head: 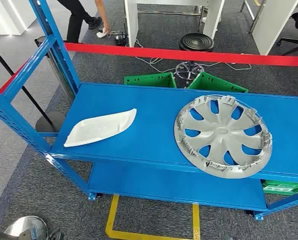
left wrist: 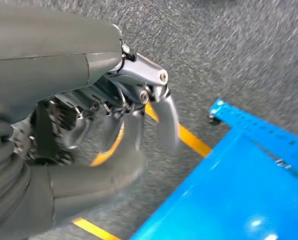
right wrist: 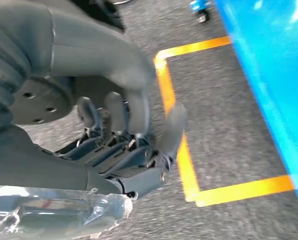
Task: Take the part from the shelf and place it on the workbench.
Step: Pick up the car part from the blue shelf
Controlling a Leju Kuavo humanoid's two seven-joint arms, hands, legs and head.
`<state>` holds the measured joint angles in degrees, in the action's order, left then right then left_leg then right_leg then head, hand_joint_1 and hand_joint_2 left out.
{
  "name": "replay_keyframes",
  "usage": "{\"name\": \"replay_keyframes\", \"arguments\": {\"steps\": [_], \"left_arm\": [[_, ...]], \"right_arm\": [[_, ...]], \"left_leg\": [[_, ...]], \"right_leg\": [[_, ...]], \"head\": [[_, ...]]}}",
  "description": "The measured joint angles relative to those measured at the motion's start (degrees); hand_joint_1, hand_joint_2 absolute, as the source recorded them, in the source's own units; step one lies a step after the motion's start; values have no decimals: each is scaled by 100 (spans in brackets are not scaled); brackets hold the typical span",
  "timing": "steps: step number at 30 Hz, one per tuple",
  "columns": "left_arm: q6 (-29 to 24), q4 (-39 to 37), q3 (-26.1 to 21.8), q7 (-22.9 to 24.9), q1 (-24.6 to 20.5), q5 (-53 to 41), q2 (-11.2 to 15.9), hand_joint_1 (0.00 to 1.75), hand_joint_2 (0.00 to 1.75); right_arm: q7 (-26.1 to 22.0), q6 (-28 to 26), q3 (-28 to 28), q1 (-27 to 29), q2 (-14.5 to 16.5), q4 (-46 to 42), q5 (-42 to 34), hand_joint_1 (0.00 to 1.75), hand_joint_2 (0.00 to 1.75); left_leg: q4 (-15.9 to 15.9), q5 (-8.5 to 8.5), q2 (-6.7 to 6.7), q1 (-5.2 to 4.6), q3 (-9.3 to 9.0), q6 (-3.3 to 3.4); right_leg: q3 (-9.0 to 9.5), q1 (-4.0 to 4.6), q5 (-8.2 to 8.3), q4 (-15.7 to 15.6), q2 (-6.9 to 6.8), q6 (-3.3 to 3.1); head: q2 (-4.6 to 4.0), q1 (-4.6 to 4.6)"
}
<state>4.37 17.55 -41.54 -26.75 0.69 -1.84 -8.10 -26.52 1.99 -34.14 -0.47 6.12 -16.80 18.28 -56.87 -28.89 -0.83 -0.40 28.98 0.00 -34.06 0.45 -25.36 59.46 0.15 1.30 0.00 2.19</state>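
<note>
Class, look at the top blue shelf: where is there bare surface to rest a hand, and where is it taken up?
Bare blue shelf lies between the white curved plastic panel and the round silver wheel cover, and along the back edge. The front right is crowded: the cover overhangs the front edge.

Bright, even indoor light fills the head view, which is sharp, with soft shadows under the blue shelf (head: 159,125). Both wrist views are smeared by motion blur; small glare spots sit on the shelf's glossy paint.
</note>
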Motion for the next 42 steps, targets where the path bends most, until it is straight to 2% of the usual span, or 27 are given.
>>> {"name": "replay_keyframes", "arguments": {"steps": [4,11,15,18,22,28,35,42], "left_arm": [[13,-61,-398,-167,-69,-2,-66,0,175],[14,-148,-1086,-462,-173,-3,-166,0,175],[9,-190,-1421,-639,-232,-18,-208,0,175],[-47,-210,-1551,-697,-246,-88,-218,0,175],[-273,-229,-1633,-690,-267,-265,-235,0,175],[-663,-262,-1656,-505,-277,-546,-271,0,175],[-1159,-308,-1656,-142,-281,-926,-323,0,175],[-1362,-343,-1620,-24,-285,-1237,-383,0,175]], "right_arm": [[-362,25,-269,-68,57,-76,110,0,175],[-946,-79,-454,-125,212,-800,17,0,175],[-1269,-299,-507,-120,308,-1292,-166,0,175],[-1343,-634,-434,-10,398,-1838,-480,0,175],[-1361,-1083,-107,222,488,-2782,-802,0,175],[-1371,-1726,470,624,671,-4289,-879,0,175],[-1378,-2545,1513,1388,765,-6268,-766,0,175],[-1378,-2712,2199,1976,782,-7743,-764,0,175]], "left_leg": [[0,0,0,0,0,0],[-1,3,-2,-1,0,5],[-1,4,-3,-2,-2,5],[-1,4,-3,-2,-2,6],[-1,4,-3,-3,0,6],[-1,4,-4,-3,-1,6],[-1,5,-4,-4,0,7],[-1,4,-4,-4,1,7]], "right_leg": [[1,0,0,0,0,0],[1,-1,4,0,-1,3],[1,-1,5,-1,-1,3],[0,-2,6,-2,-1,3],[0,-3,6,-2,0,3],[1,-3,6,-2,-1,3],[-1,-3,5,-2,0,3],[1,-4,5,-2,0,3]], "head": [[0,0],[0,0],[0,-1],[0,0],[0,0],[0,0],[0,0],[0,-1]]}}
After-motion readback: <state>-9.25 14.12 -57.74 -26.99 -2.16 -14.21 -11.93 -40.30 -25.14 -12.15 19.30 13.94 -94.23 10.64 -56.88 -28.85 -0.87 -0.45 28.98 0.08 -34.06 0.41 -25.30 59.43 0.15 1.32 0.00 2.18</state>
